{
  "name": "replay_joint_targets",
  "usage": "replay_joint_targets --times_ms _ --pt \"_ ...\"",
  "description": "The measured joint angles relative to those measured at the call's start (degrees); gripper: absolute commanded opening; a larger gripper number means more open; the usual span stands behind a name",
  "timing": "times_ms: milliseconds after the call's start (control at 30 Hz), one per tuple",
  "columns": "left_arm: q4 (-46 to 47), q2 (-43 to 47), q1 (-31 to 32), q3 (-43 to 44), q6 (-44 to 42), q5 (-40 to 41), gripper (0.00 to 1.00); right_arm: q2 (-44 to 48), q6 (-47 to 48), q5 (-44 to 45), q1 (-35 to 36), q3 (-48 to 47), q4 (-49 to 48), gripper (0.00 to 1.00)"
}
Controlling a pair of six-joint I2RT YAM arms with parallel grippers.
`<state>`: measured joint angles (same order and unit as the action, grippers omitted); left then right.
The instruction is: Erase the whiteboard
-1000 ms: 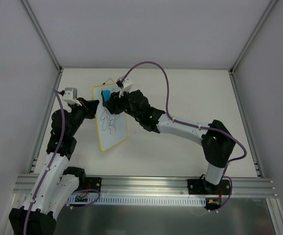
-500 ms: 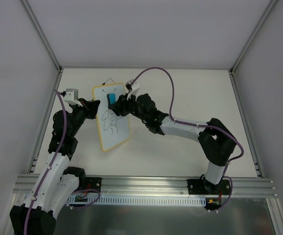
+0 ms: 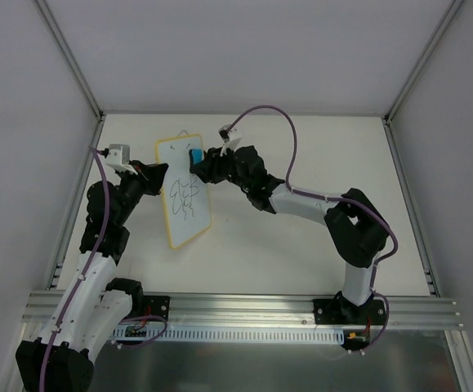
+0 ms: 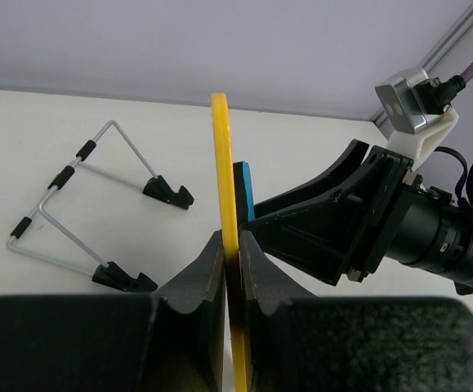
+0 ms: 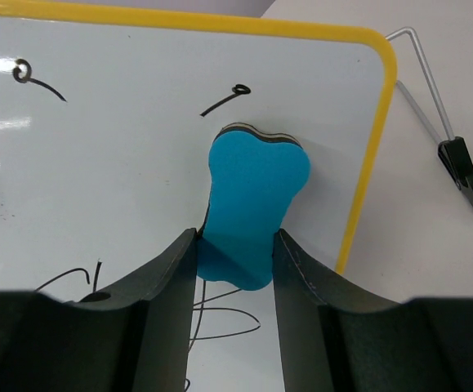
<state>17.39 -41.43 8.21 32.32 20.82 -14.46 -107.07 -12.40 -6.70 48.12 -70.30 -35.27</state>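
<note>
The left fingers (image 4: 210, 263) are clamped on the yellow rim of the whiteboard (image 3: 185, 193), holding it on edge at the far left of the bench (image 3: 318, 147). The right fingers (image 5: 177, 273), closed on a blue eraser (image 5: 257, 175), press it to the board's face above a black doodle (image 3: 185, 198). A wire stand (image 4: 79, 204) lies on the board's other side.
</note>
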Motion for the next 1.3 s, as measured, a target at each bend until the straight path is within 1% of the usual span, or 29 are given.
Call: replay_joint_targets --times_ms 300,467,700,933,1033,1133,1300 --pt "-4.61 -3.32 -0.04 4.48 -0.68 -0.33 0.0 -0.02 0.02 -2.64 1.33 -3.93 2.64 0.0" --pt "-5.38 -4.28 -0.07 5.33 -0.81 -0.26 0.0 0.0 0.33 -4.74 2.16 -8.13 5.66 0.0" --pt "-6.86 -4.37 -0.07 5.68 -1.14 -1.05 0.0 0.02 1.16 -7.56 3.15 -13.31 7.48 0.0" --pt "-7.65 -4.2 -0.07 5.75 -2.23 -1.27 0.0 0.02 0.98 -7.8 2.89 -13.0 8.02 0.0" --pt "-8.35 -4.17 -0.07 5.75 -2.36 -1.57 0.0 0.37 -0.26 -8.59 2.01 -10.1 4.46 0.0" --pt "-9.44 -4.17 -0.04 5.75 -2.36 -2.12 0.0 0.61 -1.64 -9.4 -0.2 -5.99 1.57 0.0" --pt "-9.25 -4.04 0.0 5.75 -2.36 -3.89 0.0 -0.2 -3.04 -10.62 -6.64 -1.77 1.33 0.0"
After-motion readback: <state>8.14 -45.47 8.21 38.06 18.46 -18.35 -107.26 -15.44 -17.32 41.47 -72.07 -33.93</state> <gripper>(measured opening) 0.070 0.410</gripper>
